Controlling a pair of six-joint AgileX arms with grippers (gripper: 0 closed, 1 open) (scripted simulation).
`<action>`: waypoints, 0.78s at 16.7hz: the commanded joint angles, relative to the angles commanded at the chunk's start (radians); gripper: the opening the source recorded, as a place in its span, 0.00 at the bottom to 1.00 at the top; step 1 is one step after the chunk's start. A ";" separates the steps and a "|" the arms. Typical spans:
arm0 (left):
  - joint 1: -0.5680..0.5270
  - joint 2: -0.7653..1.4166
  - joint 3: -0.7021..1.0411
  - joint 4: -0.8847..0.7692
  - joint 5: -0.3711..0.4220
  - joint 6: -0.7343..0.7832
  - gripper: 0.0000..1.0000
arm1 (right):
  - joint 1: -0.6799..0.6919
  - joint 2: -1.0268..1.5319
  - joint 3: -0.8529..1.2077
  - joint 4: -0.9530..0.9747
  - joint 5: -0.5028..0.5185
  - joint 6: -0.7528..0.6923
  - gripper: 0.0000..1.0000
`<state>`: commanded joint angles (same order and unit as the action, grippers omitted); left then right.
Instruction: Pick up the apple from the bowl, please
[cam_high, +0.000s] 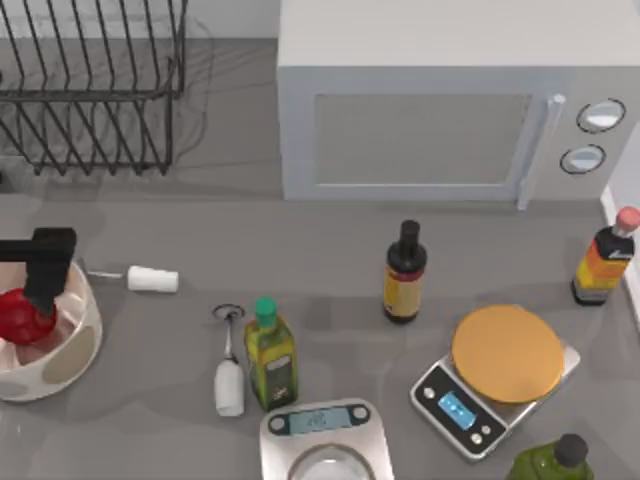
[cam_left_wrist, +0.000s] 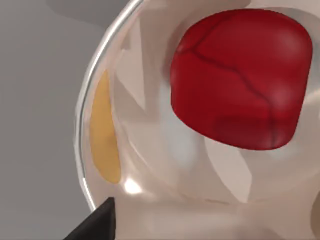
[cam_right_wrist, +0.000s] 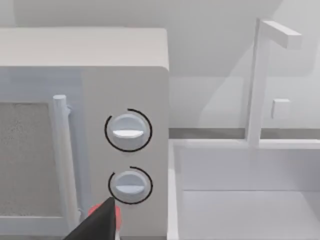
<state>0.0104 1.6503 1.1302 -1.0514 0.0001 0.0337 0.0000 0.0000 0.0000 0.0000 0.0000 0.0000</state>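
We are at the approach step: our left gripper (cam_high: 35, 300) hangs over the bowl (cam_high: 75, 350) at the top view's lower left, above the apple (cam_high: 20, 315) inside it; whether its fingers are open, we cannot tell. Next move, in our judgement: descend and close on the apple

A grey countertop (cam_high: 330, 210) fills the scene, smooth and faintly glossy, with soft shadows under what stands on it. At the back stands a pale grey microwave (cam_high: 440, 100) with a handle and two round dials (cam_right_wrist: 128, 131). A black wire dish rack (cam_high: 90, 80) sits at the back left. To the microwave's right lies a white sink (cam_right_wrist: 250, 200) with a white tap (cam_right_wrist: 260, 75) before a plain white wall (cam_right_wrist: 215, 50).
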 joint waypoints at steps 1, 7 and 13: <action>0.000 0.010 -0.016 0.024 0.000 0.000 1.00 | 0.000 0.000 0.000 0.000 0.000 0.000 1.00; 0.004 0.118 -0.162 0.297 0.000 0.004 1.00 | 0.000 0.000 0.000 0.000 0.000 0.000 1.00; 0.005 0.151 -0.200 0.352 0.000 0.005 1.00 | 0.000 0.000 0.000 0.000 0.000 0.000 1.00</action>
<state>0.0153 1.8013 0.9299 -0.6995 0.0004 0.0389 0.0000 0.0000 0.0000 0.0000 0.0000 0.0000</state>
